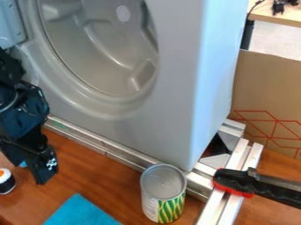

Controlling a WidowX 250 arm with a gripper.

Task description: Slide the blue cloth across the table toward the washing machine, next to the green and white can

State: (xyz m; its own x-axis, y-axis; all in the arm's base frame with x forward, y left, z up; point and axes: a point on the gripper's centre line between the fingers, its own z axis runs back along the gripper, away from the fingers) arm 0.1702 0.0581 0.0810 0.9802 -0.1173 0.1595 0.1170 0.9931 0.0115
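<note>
Cloth [81,212], turquoise, lies flat on the brown wood-look tabletop [106,180] at the view's btm edge, L of ctr, one corner pointing up toward the machine. To its R stands a can [163,193], upright, w/ a round metal rim, grey within the rim, and a green-and-yellow patterned label w/ a pale printed panel; it's right by the metal rails, can't tell if touching. At the far L edge sits a small round item [6,181], white w/ a dark base and an orange spot on top, partly cut off by the view's edge.

Btwn that item and the cloth, a bit farther back, the black gripper [44,171] hangs low over the tabletop, tip down; can't tell if it's open or closed, or if it has anything in it. A small bit of blue [23,164] shows just beside it, mostly hidden. The arm [20,105] is at the L edge.

On the R, a black-handled tool [258,184] w/ red trim lies across the silver metal rails [220,204]. Behind the can and rails stands a big grey machine housing [176,88] w/ a large round recess [100,48]. Farther back, R side: a cardboard panel [270,88] w/ red lines, then a light-wood table [279,15] w/ dark items [281,6] on top.
</note>
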